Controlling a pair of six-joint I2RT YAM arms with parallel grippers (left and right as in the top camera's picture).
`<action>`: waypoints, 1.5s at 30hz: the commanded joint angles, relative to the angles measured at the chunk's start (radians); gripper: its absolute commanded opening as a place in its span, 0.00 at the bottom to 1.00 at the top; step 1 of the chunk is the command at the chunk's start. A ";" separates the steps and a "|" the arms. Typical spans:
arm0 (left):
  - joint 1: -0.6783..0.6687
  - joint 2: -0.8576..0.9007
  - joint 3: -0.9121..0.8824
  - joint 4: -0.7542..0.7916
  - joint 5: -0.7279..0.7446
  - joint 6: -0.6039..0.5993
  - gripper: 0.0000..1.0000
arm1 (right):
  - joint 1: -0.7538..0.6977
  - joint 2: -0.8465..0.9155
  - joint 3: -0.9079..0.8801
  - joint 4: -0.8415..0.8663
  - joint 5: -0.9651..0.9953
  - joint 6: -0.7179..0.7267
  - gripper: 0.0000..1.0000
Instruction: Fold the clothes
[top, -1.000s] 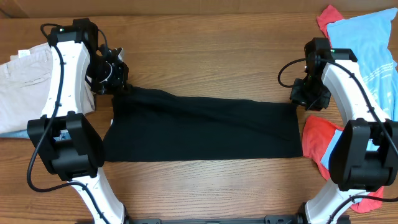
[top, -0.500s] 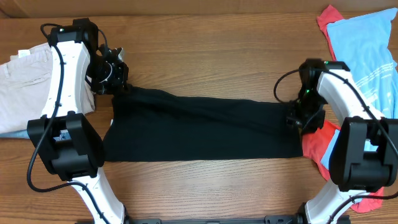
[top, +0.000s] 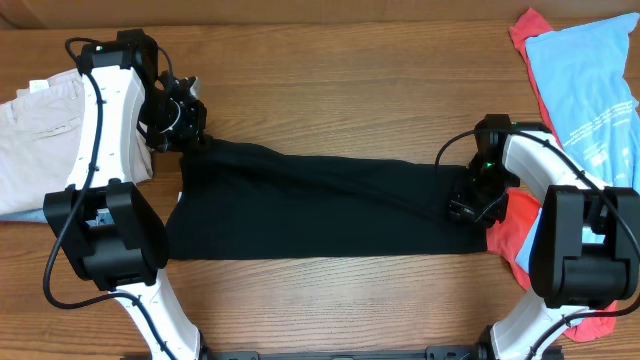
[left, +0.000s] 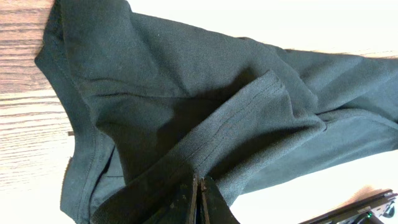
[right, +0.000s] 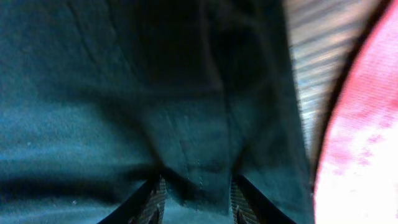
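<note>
The right gripper (top: 470, 205) is now sitting lower and further inward than 1 second ago, having left the upper right corner of the cloth for the middle of its right edge. The left arm and the cloth are lying as they were.

The black T-shirt (top: 320, 205) is stretching as 1 long band across the middle of the tabletop (top: 330, 80), from left of centre to right of centre. The left gripper (top: 190, 135) is holding the band's upper left corner. From overhead its tips are melting into the dark cloth, but the left wrist view is showing the jaws closed tight on a stitched hem, with wood grain at the left of that frame.

The right wrist view is blurring heavily. Its 2 fingers (right: 155, 194) are showing only as short stubs at the bottom edge. The jaws are standing partly open astride a low ridge of the black cloth, with red filling the right side of that frame.

A red shirt (top: 512, 235) is lying just beside the band's right edge, much of it hiding beneath the right arm. A red scrap (top: 522, 30) is peeking out at the upper right, and whether the 2 belong together is impossible to tell. Over that scrap a light-blue shirt (top: 590, 80) is running off the right edge of the frame. At the far left a beige garment (top: 35, 120) is being cut by the frame edge and partly covered by the left arm.
</note>
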 joint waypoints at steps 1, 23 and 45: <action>0.006 -0.025 0.013 0.002 -0.010 0.011 0.04 | -0.005 -0.032 -0.021 0.030 -0.036 0.006 0.38; 0.006 -0.025 0.013 -0.024 -0.010 0.011 0.04 | -0.013 -0.032 0.382 -0.133 0.040 0.000 0.04; -0.036 -0.047 0.012 -0.224 -0.007 0.002 0.04 | -0.058 -0.032 0.416 -0.130 0.132 -0.027 0.04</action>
